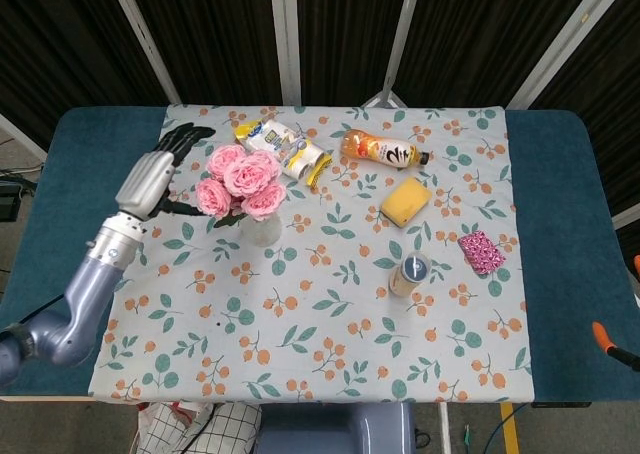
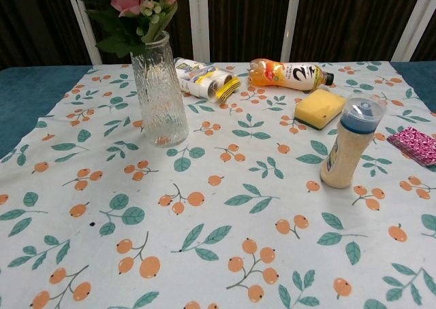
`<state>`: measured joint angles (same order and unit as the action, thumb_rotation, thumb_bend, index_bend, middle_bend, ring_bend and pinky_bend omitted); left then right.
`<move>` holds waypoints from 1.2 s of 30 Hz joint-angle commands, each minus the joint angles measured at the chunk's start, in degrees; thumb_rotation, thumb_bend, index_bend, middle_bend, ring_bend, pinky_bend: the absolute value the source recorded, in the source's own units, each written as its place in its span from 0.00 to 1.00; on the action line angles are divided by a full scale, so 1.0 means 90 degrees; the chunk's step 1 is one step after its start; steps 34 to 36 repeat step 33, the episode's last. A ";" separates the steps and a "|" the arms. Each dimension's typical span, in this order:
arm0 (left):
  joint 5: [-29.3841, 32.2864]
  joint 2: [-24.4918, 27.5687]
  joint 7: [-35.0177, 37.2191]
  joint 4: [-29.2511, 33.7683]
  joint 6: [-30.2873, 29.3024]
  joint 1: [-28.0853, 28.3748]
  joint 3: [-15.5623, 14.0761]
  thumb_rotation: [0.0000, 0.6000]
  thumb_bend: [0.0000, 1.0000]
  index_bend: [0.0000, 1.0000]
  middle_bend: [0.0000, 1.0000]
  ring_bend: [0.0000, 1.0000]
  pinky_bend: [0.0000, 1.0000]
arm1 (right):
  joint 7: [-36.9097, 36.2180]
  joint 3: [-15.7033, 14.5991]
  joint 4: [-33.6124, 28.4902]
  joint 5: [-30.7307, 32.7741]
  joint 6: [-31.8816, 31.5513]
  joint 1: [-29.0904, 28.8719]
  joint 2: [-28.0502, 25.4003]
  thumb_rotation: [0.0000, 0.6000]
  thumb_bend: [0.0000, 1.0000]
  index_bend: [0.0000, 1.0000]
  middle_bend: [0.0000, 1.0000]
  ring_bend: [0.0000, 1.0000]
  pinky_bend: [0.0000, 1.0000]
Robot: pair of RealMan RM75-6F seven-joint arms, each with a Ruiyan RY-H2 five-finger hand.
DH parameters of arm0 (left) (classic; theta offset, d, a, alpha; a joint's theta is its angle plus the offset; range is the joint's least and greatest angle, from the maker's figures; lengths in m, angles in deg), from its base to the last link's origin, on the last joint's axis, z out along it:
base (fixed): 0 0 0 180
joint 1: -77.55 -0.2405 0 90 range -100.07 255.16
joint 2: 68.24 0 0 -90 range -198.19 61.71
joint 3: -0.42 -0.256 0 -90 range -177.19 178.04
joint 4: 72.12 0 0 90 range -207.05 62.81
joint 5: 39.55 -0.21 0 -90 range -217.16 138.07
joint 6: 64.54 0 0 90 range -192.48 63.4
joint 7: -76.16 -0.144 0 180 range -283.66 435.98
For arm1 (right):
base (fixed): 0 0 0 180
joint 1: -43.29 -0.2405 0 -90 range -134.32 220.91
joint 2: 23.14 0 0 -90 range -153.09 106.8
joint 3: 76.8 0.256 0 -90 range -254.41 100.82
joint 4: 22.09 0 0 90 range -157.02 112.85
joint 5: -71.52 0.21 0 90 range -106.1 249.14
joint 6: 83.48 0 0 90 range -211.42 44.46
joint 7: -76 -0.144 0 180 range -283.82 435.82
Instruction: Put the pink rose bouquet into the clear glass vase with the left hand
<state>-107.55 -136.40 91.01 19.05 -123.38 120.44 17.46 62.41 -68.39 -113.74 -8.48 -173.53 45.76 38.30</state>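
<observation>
Oddly, chest view crops bouquet [image 2: 133, 9], omits left hand [image 1: 152, 179].

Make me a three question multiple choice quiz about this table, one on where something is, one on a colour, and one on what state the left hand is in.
1. Where is the pink rose bouquet?
A. flat on the tablecloth
B. in the clear glass vase
C. beside the sponge

2. What colour is the sponge?
A. yellow
B. green
C. white

3. What is the left hand doing?
A. gripping the vase
B. holding the roses
C. open, holding nothing

Answers:
1 B, the leaves and blooms rise from the vase mouth.
2 A, the block near the orange drink bottle is yellow.
3 C, its fingers are spread beside the bouquet, apart from it.
</observation>
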 commanded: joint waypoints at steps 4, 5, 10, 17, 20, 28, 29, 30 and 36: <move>0.0716 0.1080 -0.1481 0.1109 0.0006 -0.0585 -0.0496 1.00 0.22 0.12 0.10 0.00 0.00 | -0.0003 -0.0017 -0.0086 -0.0071 -0.0042 0.0014 -0.0042 1.00 0.31 0.09 0.07 0.00 0.00; 0.0758 0.1211 -0.1608 0.1266 -0.0055 -0.0655 -0.0535 1.00 0.23 0.13 0.10 0.00 0.00 | -0.0004 -0.0020 -0.0099 -0.0085 -0.0062 0.0022 -0.0049 1.00 0.31 0.09 0.07 0.00 0.00; 0.0313 0.1854 -0.2498 0.2263 -0.1587 -0.1696 -0.1035 1.00 0.27 0.20 0.14 0.00 0.00 | -0.0028 -0.0076 -0.0135 -0.0271 -0.0130 0.0033 -0.0106 1.00 0.31 0.09 0.07 0.00 0.00; -0.0507 0.1193 -0.3001 0.2111 -0.3782 -0.3522 -0.2065 1.00 0.27 0.24 0.15 0.00 0.00 | -0.0070 -0.0216 0.0070 -0.0697 -0.0197 -0.0010 -0.0174 1.00 0.31 0.09 0.07 0.00 0.00; -0.0854 0.0815 -0.2714 0.1565 -0.4068 -0.3882 -0.2229 1.00 0.27 0.23 0.15 0.00 0.00 | -0.0036 -0.0252 0.0095 -0.0769 -0.0207 -0.0020 -0.0206 1.00 0.31 0.09 0.07 0.00 0.00; -0.1503 0.0594 -0.2374 0.1159 -0.4322 -0.4127 -0.2170 1.00 0.27 0.22 0.15 0.00 0.00 | 0.0055 -0.0325 -0.0002 -0.0994 -0.0361 -0.0001 -0.0303 1.00 0.31 0.09 0.07 0.00 0.00; -0.1578 0.0591 -0.2363 0.1125 -0.4371 -0.4162 -0.2150 1.00 0.27 0.22 0.15 0.00 0.00 | 0.0104 -0.0350 -0.0025 -0.1032 -0.0355 -0.0005 -0.0312 1.00 0.31 0.09 0.07 0.00 0.00; -0.1628 0.0589 -0.2379 0.1099 -0.4412 -0.4192 -0.2137 1.00 0.27 0.22 0.15 0.00 0.00 | 0.0132 -0.0369 -0.0047 -0.1053 -0.0342 -0.0009 -0.0322 1.00 0.31 0.09 0.07 0.00 0.00; -0.1737 0.0615 -0.2390 0.1090 -0.4506 -0.4294 -0.2105 1.00 0.27 0.22 0.15 0.00 0.00 | 0.0261 -0.0398 -0.0104 -0.1076 -0.0316 -0.0025 -0.0326 1.00 0.31 0.09 0.07 0.00 0.00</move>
